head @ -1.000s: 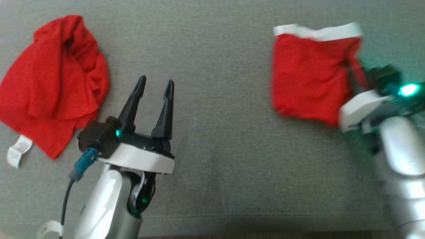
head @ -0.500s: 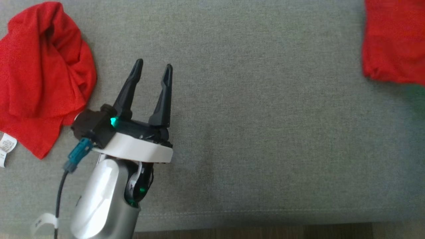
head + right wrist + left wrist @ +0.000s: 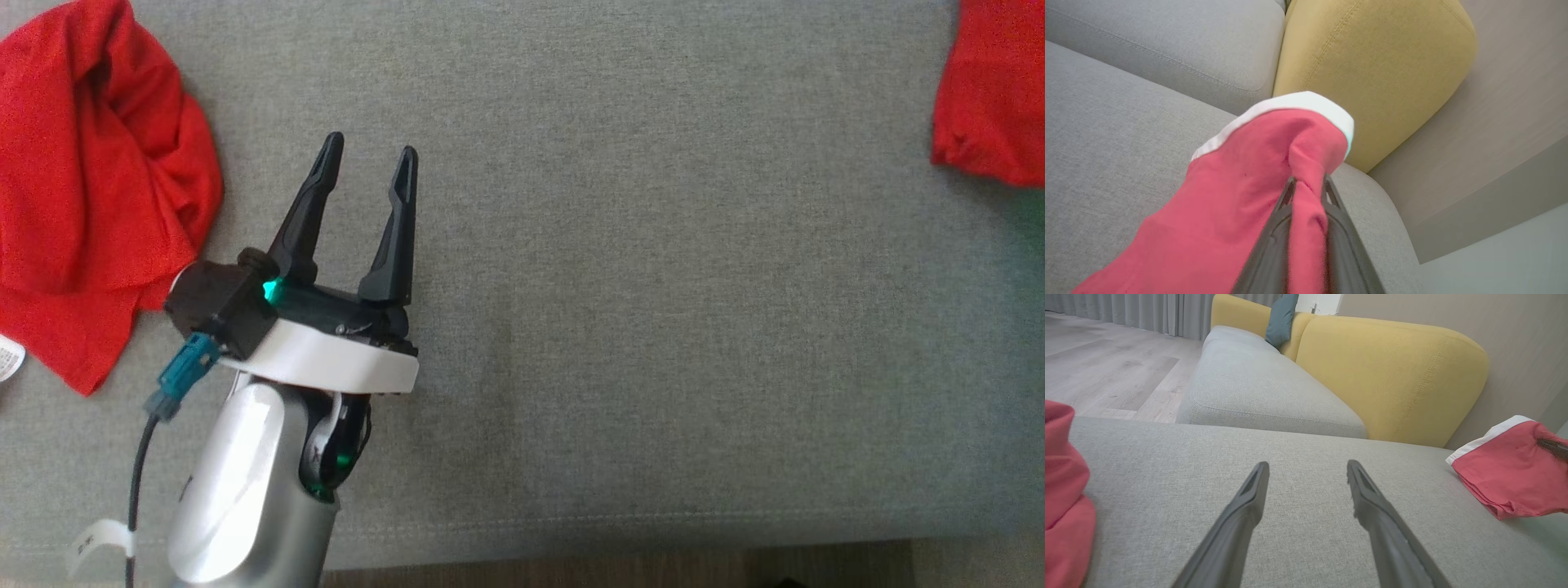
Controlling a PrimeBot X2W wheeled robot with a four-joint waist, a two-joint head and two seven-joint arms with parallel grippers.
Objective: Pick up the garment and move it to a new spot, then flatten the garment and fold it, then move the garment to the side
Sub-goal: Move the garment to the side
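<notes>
The left pincer [image 3: 371, 147] hangs over the bare middle of the grey sofa seat [image 3: 653, 286], its two dark fingers spread wide apart with nothing between them. To its left lies a crumpled red garment [image 3: 90, 180] in a loose heap, with a white label [image 3: 6, 359] at its lower edge by the picture's border. Well apart from it, at the far right of the seat, is the folded red garment [image 3: 992, 106], trimmed with a white band along one edge. In the right wrist view the right pincer [image 3: 1308, 181] is clamped on this garment, a bunched fold of red cloth pinched between its fingers, and the white-banded corner is lifted while the rest trails down onto the seat. Behind the garment stands a yellow backrest [image 3: 1372, 61]. The left wrist view also shows a teal cushion [image 3: 1282, 316] leaning on the backrest farther along, a pale wooden floor [image 3: 1106, 367] and grey curtains [image 3: 1147, 310].
</notes>
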